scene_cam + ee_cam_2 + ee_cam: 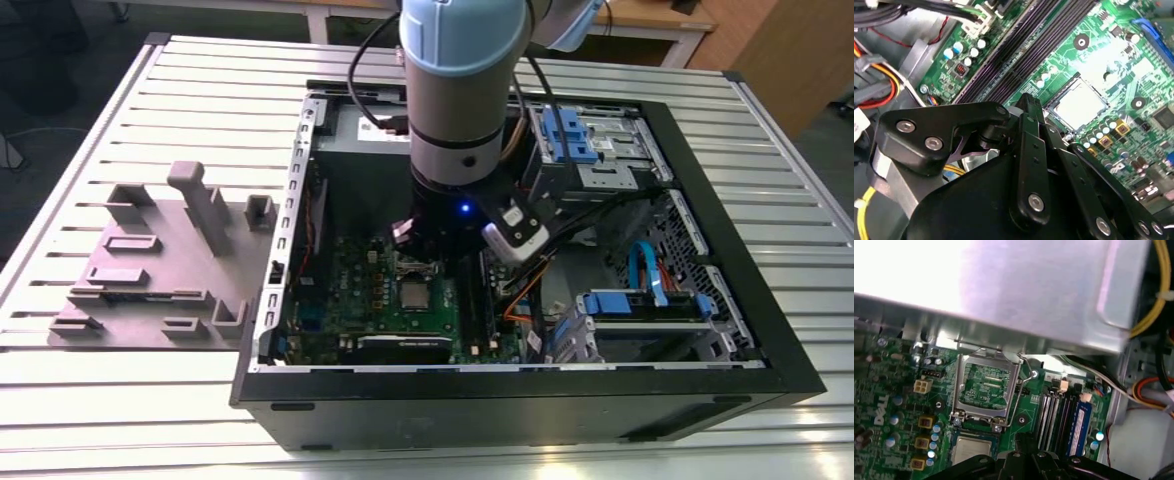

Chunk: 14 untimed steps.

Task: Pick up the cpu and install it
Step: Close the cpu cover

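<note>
The jaws (1026, 98) hang low inside the open case (534, 395), just over the board (1134, 60). In the second wrist view their black links run together to one narrow tip, so they look closed, with nothing between them.

The cpu (1079, 102) lies flat in its socket just beside the tip, apart from it, with its silvery top catching the light. The first wrist view gives the other side of this. There the cpu (971, 450) sits close by the jaws, and the socket's metal frame (985, 385) is swung open just past it. Green board shows through the frame's window. Farther off is the pale wall of the power box (1029, 290). The memory slots (1054, 412) run alongside the jaws, opposite the cpu.

The exterior view adds the wider scene. The arm (461, 90) comes straight down into the case, which lies on a slatted metal surface (134, 400). A grey holder (147, 260) lies well away from the jaws, outside the case at the exterior view's left.
</note>
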Each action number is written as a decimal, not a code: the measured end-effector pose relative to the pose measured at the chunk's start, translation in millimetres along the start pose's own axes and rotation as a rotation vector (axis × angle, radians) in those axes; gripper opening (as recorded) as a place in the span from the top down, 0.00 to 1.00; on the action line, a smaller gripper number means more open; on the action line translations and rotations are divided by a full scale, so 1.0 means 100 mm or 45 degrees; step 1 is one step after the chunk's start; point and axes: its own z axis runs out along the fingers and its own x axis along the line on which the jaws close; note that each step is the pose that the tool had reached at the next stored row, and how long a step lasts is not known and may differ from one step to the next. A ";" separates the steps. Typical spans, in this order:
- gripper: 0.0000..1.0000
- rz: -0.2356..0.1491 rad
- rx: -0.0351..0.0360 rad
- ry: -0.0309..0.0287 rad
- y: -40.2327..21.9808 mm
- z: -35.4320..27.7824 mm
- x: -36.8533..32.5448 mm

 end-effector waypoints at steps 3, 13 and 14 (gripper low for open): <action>0.90 -0.027 -0.0027 0.0019 0.000 0.006 -0.008; 0.90 -0.029 -0.0033 0.0061 0.164 0.080 -0.039; 0.90 -0.029 -0.0032 0.0062 0.171 0.087 -0.040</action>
